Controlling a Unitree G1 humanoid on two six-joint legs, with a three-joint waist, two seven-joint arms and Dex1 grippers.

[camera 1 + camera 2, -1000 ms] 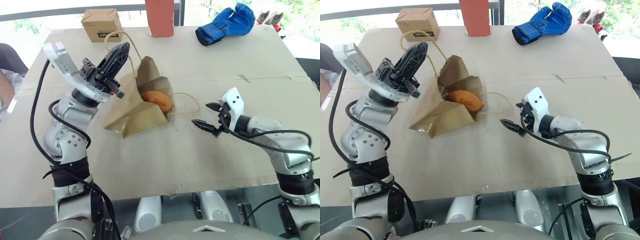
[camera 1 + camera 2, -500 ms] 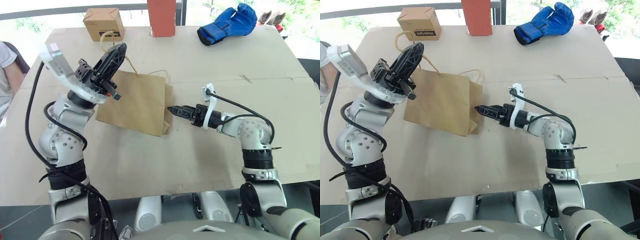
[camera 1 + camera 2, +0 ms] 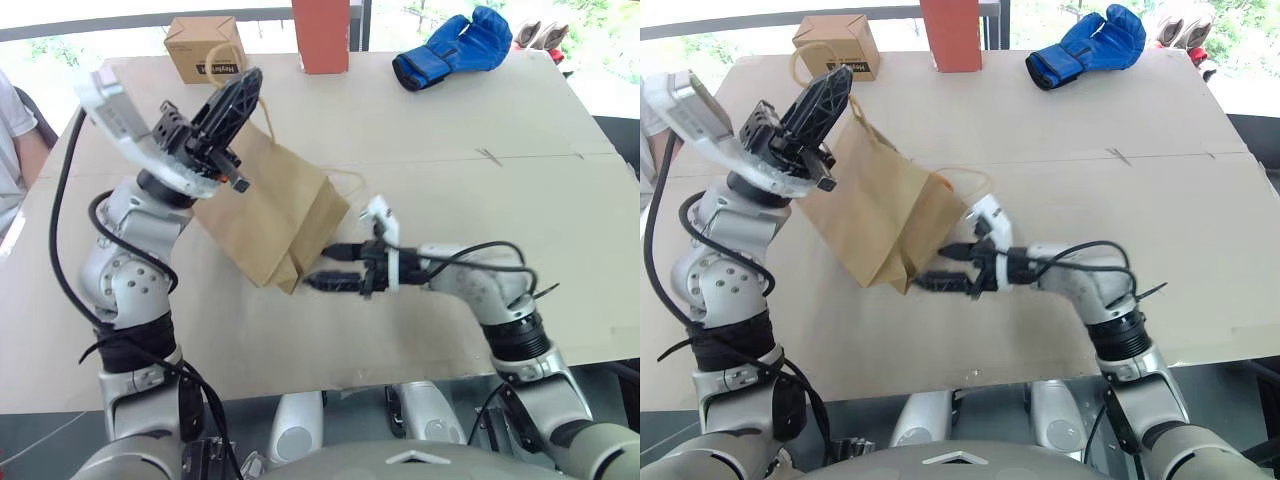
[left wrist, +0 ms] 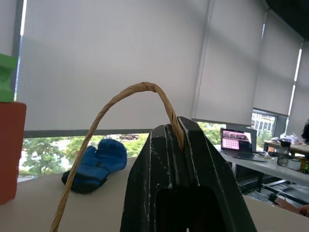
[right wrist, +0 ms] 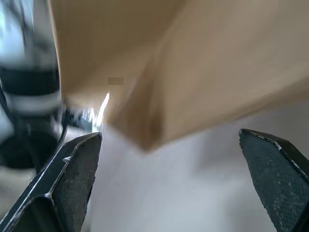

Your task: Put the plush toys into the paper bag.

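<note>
L gripper is up at about 10 o'clock over the table, fingers pinched tight on one tan cord handle of the paper bag. In L wrist view the cord loops up and over, then drops into the seam betw the two black fingers, so the clamp is on the handle itself. Bag hangs tilted from that grip: top edge up near the gripper, body slanting down toward 5 o'clock, bottom corner at or just above the table near centre; can't tell if it touches. 2nd handle lies loose at the bag's 3 o'clock edge.

R gripper sits just beside the bag's lower corner, pointing toward 9 o'clock, jaws spread wide, holding nothing. R wrist view has both fingertips far apart w/ the bag's brown bottom corner betw and beyond them, not touching either pad as far as can be seen.

Plush toys: not visible outside the bag; bag mouth faces away, so contents can't be told.

Elsewhere on table, well apart from the bag: blue boxing glove at 1 o'clock, red-orange block at 12 o'clock, small printed cardboard box at 11 o'clock, just behind the L gripper. A person's sleeve shows at the 9 o'clock edge
</note>
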